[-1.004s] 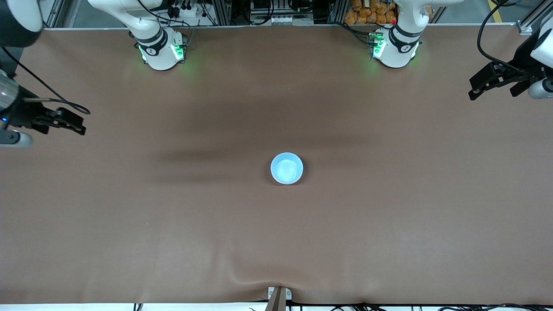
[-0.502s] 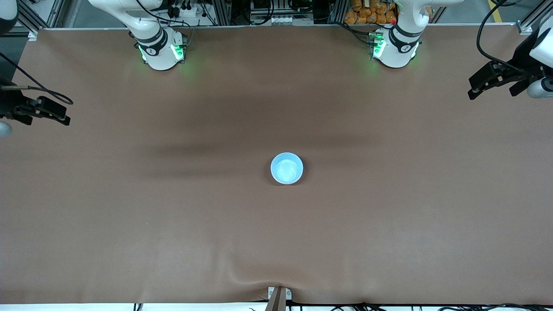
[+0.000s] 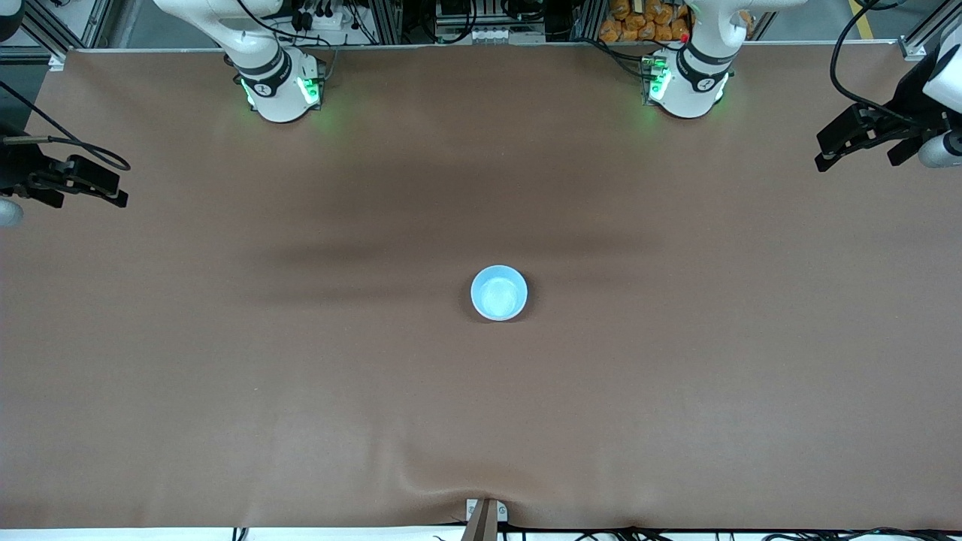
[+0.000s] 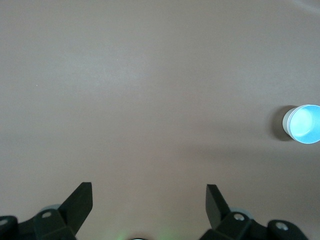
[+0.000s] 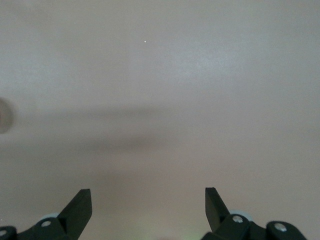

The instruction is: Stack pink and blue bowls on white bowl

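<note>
The light blue bowl [image 3: 499,293] sits upright in the middle of the table, and it also shows in the left wrist view [image 4: 303,124]. A pale wall shows under its rim there, but I cannot tell whose it is. The pink bowl and the white bowl are hidden or out of view. My left gripper [image 3: 821,154] hangs open and empty over the left arm's end of the table; its fingers stand wide apart in the left wrist view [image 4: 149,192]. My right gripper [image 3: 120,185] hangs open and empty over the right arm's end [image 5: 148,195].
The brown table cover [image 3: 301,376] has a small wrinkle at the edge nearest the front camera, by a mount [image 3: 485,515]. The two arm bases [image 3: 282,86] [image 3: 685,83] stand along the edge farthest from the front camera.
My right gripper has drawn back toward the right arm's end of the table and toward the bases' side. The left gripper and the blue bowl have hardly moved.
</note>
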Robot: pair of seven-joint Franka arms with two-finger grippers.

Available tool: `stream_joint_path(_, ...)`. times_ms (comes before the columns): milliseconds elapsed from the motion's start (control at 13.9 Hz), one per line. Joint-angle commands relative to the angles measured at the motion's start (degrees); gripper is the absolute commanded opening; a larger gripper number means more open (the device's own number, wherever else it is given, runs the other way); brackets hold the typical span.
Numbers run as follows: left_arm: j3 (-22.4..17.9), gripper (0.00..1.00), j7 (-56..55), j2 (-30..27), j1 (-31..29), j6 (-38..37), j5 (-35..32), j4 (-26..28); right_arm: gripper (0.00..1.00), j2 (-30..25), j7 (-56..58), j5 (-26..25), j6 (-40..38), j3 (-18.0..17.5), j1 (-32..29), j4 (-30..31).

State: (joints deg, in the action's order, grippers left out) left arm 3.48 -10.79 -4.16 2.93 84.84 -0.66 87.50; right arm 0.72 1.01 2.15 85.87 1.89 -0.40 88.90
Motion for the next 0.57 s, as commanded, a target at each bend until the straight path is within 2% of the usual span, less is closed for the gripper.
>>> stream_joint_path(0,0.3,1.0,0.9,-1.3,-0.5,-0.5,0.8,0.7,1.0,-0.3,-0.2,1.0,-1.0,-0.4,-0.8,-1.2)
stream_joint_path(502,0.2,1.0,2.8,0.0,-0.1,-0.9,0.7,-0.8,1.0,0.0,0.0,1.0,-1.1,-0.4,-1.9,-1.2)
